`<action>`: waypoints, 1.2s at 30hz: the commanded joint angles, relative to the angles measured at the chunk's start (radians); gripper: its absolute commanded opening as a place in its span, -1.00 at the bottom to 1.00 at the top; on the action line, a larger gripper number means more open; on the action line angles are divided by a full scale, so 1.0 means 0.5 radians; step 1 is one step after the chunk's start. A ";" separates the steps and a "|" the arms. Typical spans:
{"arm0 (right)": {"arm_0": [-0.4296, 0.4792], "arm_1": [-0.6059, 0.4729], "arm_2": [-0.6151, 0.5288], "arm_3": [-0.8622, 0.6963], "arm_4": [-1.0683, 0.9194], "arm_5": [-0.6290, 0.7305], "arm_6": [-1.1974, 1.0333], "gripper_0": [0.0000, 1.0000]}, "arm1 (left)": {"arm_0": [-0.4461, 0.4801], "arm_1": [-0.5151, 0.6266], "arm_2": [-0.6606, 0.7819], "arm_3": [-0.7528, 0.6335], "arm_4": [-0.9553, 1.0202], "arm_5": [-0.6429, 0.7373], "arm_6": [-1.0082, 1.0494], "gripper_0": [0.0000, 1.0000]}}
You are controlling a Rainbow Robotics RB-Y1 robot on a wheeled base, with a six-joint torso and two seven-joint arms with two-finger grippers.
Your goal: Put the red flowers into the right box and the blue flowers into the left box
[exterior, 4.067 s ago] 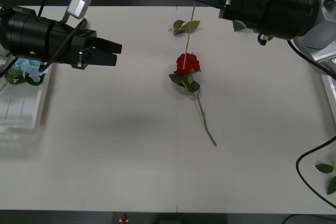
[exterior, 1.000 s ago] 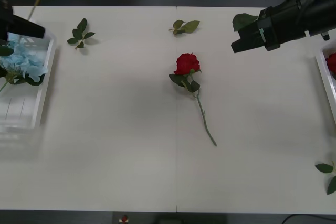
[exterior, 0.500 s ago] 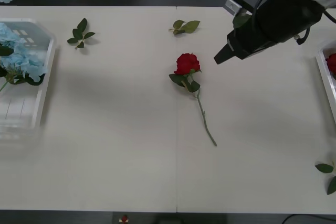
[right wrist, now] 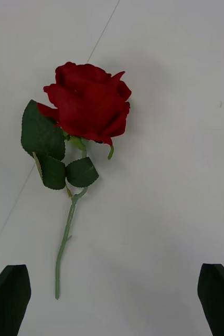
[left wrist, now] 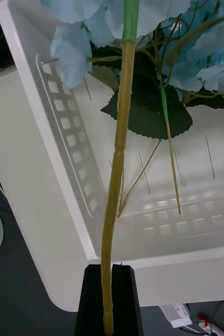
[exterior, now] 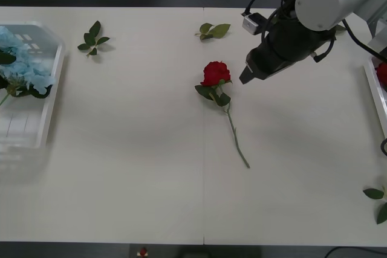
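One of the red flowers point(exterior: 215, 73) lies at the table's middle, its stem running toward the near edge. My right gripper point(exterior: 244, 78) hovers just to its right, open, with the bloom point(right wrist: 88, 102) ahead of its black fingers point(right wrist: 8, 294). Another red flower point(exterior: 382, 72) rests in the right box point(exterior: 375, 98) at the right edge. Blue flowers point(exterior: 21, 67) lie in the left box point(exterior: 52, 89). My left gripper point(left wrist: 109, 273) is shut on the stem of a blue flower point(left wrist: 75, 47) held over the slotted left box point(left wrist: 54, 210).
Loose green leaf sprigs lie at the far left point(exterior: 92, 37), the far middle point(exterior: 213, 29) and the near right corner point(exterior: 377, 200). Open tabletop stretches between the two boxes around the rose.
My right arm has moved nearer from the table's far middle and come down beside the rose. The blue flower at the far left corner has moved out of the front view.
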 commanded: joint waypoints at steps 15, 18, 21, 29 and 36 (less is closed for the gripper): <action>0.039 0.308 0.124 0.013 0.529 -0.062 -0.071 0.84 | 0.183 -0.214 -0.400 -0.049 -0.283 -0.379 0.724 -1.00; 0.085 0.345 0.130 0.016 0.615 -0.077 -0.083 0.85 | 0.186 -0.284 -0.424 -0.049 -0.350 -0.437 0.752 -1.00; 0.137 0.378 0.127 0.016 0.679 -0.105 -0.092 0.85 | 0.186 -0.330 -0.424 -0.049 -0.415 -0.453 0.758 -1.00; 0.229 0.440 0.130 0.056 0.781 -0.154 -0.111 0.85 | 0.189 -0.346 -0.409 -0.049 -0.393 -0.499 0.721 1.00; 0.315 0.489 0.127 0.121 0.876 -0.271 -0.114 0.84 | 0.186 -0.343 -0.201 -0.141 -0.362 -0.440 0.537 1.00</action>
